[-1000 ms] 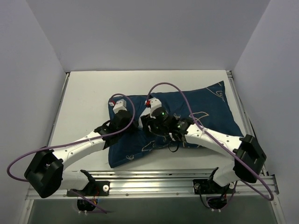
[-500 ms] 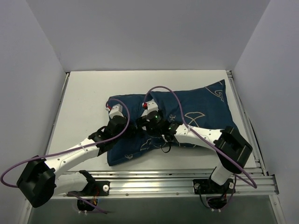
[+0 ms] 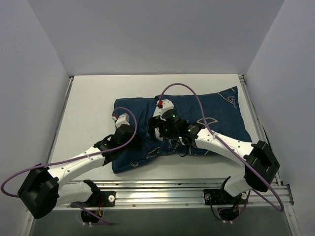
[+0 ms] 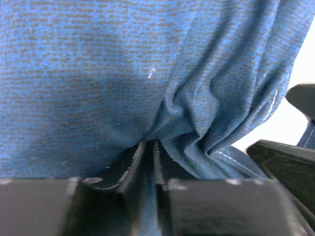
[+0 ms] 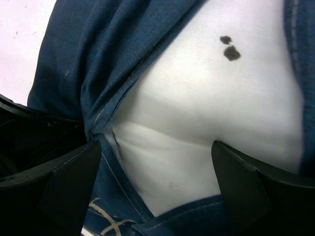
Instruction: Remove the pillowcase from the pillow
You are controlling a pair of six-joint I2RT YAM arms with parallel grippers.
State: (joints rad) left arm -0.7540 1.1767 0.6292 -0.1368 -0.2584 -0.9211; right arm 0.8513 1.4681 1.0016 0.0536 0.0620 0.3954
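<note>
now, left pincer (image 4: 149,145) low, tight on pillowcase (image 4: 74,73); right pincer (image 5: 156,147) wide over pillow (image 5: 197,93)

I am seeing the pillowcase (image 3: 221,113) in the middle of the top view, and it is showing dark blue with thin cream line drawings. In my left wrist view it is looking brighter blue, with tiny dark dashes all over. The pillow (image 5: 197,98) is peeking out plain white in the middle of my right wrist view, wearing two small dark spots near the top. My left gripper (image 4: 149,147) and right gripper (image 5: 157,147) are looking black. Purple cables (image 3: 184,85) are looping across the top view, and the table (image 3: 93,98) is looking pale grey-white.
</note>
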